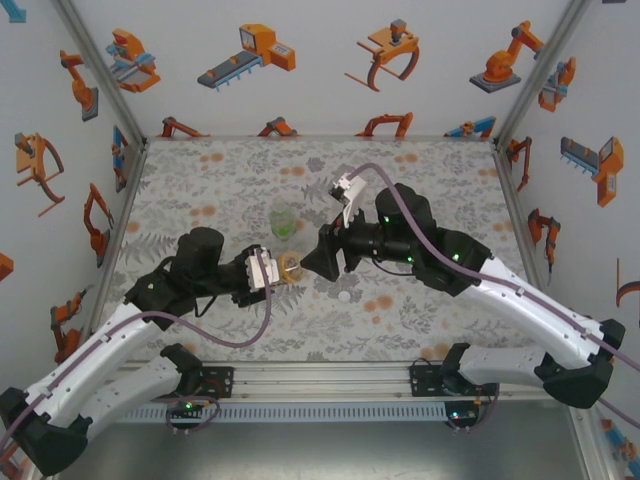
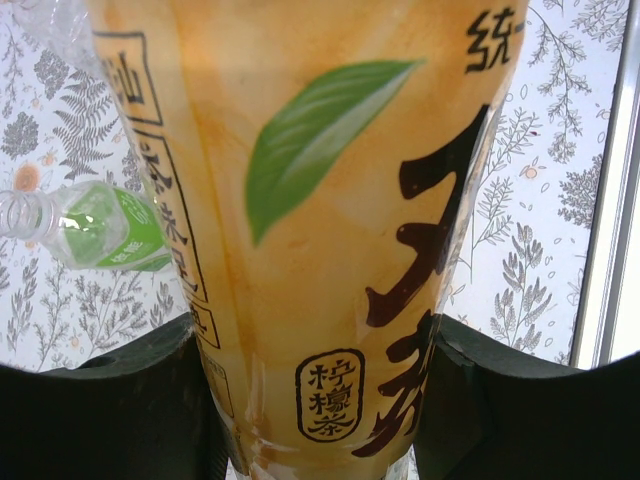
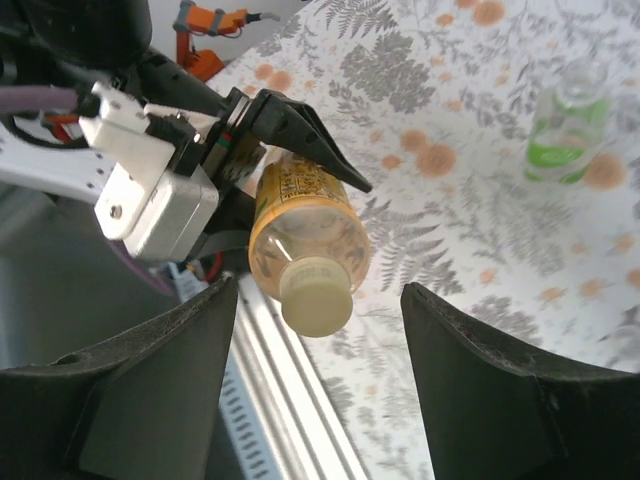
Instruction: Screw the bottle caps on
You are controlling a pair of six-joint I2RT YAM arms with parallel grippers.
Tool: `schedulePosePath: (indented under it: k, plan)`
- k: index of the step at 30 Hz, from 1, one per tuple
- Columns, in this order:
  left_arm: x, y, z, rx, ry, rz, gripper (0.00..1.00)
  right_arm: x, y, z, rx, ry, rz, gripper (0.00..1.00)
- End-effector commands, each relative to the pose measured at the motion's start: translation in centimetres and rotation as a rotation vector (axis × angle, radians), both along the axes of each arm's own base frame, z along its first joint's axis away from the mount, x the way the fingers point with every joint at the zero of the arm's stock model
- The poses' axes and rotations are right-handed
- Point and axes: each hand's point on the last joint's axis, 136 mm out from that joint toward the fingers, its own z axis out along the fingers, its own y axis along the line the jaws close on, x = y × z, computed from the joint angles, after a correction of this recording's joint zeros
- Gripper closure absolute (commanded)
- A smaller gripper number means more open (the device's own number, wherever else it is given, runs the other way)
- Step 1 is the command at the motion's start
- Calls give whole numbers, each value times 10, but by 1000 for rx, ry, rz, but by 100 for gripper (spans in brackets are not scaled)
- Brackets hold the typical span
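My left gripper [image 2: 320,410] is shut on the yellow-orange labelled bottle [image 2: 320,200], its fingers [image 2: 100,415] pressed to both sides. In the top view this gripper [image 1: 272,270] holds the bottle [image 1: 291,267] at table centre, pointing right. A pale yellow cap [image 3: 315,297] sits on the bottle's neck [image 3: 300,235]. My right gripper [image 3: 320,340] faces the cap, open, one finger [image 3: 150,390] on each side and clear of it; from above, the right gripper [image 1: 320,262] is just right of the bottle. A green-tinted bottle [image 1: 283,220] stands behind without a cap.
A small white cap [image 1: 344,296] lies on the floral table [image 1: 420,310] in front of the right gripper. The green-tinted bottle [image 3: 565,135] shows far right in the right wrist view and at left, green bottle [image 2: 100,225], in the left wrist view. An aluminium rail [image 1: 320,380] runs along the near edge.
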Motion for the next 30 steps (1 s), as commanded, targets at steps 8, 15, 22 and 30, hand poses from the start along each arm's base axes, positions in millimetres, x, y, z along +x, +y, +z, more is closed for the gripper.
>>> schedulePosePath:
  k: [8,15,22,30]
  plan:
    - [-5,-8,7,-36,22,-41,100,-41,-6,22,-119,-632,402,38]
    - [-7,-8,7,-39,22,-49,100,-55,-6,17,-180,-792,563,38]
    - [-11,-9,9,-50,27,-66,100,-53,0,11,-218,-838,628,40]
    - [-15,-9,13,-64,19,-83,100,-63,7,7,-187,-803,712,42]
